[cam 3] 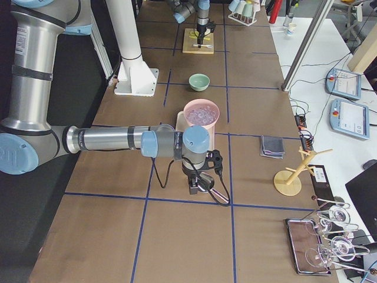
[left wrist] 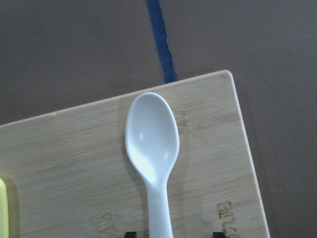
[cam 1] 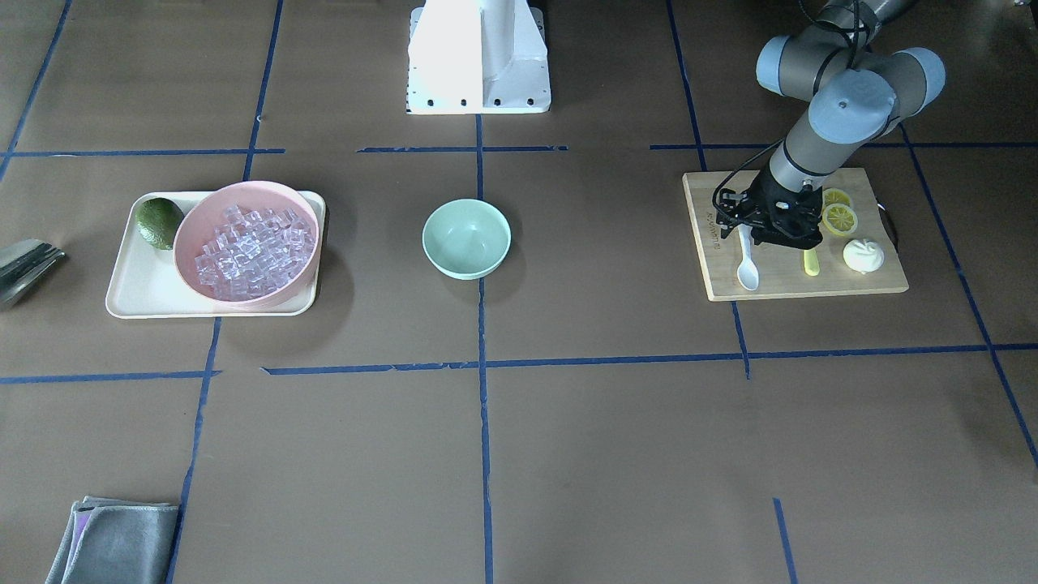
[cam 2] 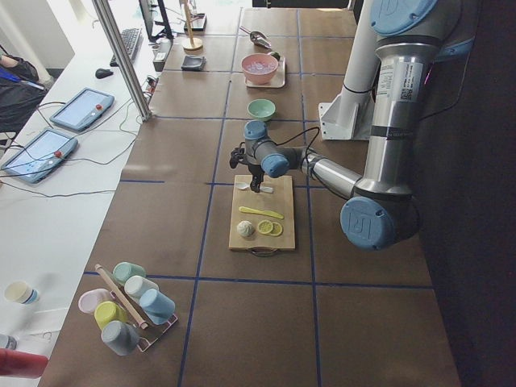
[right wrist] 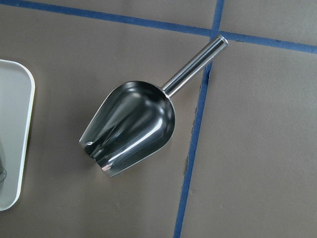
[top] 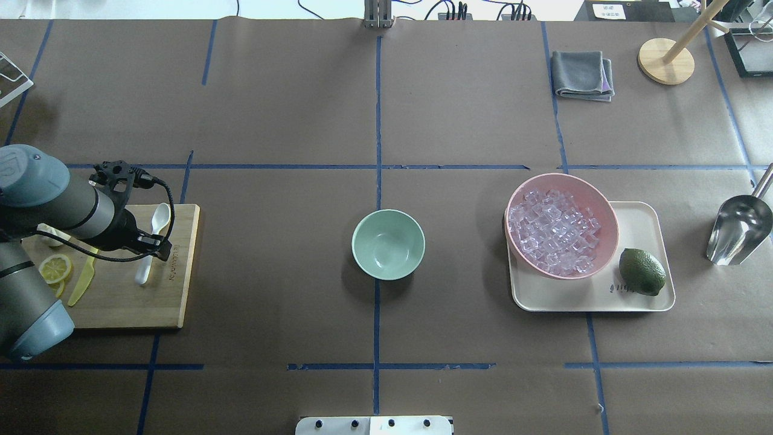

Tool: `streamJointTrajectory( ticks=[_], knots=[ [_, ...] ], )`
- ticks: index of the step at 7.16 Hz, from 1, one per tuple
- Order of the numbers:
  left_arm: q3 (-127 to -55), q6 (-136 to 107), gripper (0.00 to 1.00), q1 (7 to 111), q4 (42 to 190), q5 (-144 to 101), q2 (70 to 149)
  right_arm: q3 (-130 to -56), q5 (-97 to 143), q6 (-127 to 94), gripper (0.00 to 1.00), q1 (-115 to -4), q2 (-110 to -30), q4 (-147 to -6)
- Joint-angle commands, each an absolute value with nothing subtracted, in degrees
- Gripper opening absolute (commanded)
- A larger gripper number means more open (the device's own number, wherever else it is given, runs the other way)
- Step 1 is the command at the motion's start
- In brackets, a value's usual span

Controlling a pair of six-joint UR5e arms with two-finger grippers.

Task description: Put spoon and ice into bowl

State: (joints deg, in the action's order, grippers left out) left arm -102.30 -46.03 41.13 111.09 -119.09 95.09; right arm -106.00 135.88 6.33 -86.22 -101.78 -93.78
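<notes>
Brown paper marked with blue tape is spread over the table (top: 272, 109). At its left end the spoon (left wrist: 152, 144) is laid flat on a wooden board (top: 121, 302), with its long axis running away from the robot, scoop at the far end and handle nearer. The left gripper (left wrist: 173, 234) is held low over that handle with its jaws parted. In the wrist view a dark fingertip is seen on each side of the handle, apparently clear of it, and nothing is gripped yet. The closing line is thus set across the handle, which is judged right for a pinch once the gripper is lowered.

The bowl (top: 388, 244) is found empty at mid-table, well apart from the board. Ice (top: 552, 232) is heaped in a pink bowl (top: 606, 206) on a tray (top: 643, 229) further right. That is nearer the right gripper (cam 3: 194, 184), whose jaws are wide open. A metal scoop (right wrist: 129, 126) is seen below its camera.
</notes>
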Motion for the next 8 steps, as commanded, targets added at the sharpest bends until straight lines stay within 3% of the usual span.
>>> streamJointTrajectory(
  ticks=[1,3,5,6,8],
  knots=[
    [-102.22,-45.97,0.6,41.13,111.09,-119.09,94.92,-106.0,135.79,6.33,1.0,-86.22,-101.78,-93.87],
    [-102.22,-45.88,0.52,41.13,111.01,-119.09,94.83,-106.0,135.79,6.33,1.0,-86.22,-101.78,-93.78],
    [-102.3,-45.79,0.08,41.13,111.01,-119.0,94.66,-106.0,135.79,6.33,1.0,-86.22,-101.78,-93.78],
    [-102.39,-45.7,0.0,41.13,111.09,-119.0,94.57,-106.0,135.79,6.33,1.0,-86.22,-101.78,-93.78],
    [-103.7,-45.53,0.0,41.48,111.09,-119.0,94.92,-106.0,135.79,6.33,1.0,-86.22,-101.78,-93.87]
  ],
)
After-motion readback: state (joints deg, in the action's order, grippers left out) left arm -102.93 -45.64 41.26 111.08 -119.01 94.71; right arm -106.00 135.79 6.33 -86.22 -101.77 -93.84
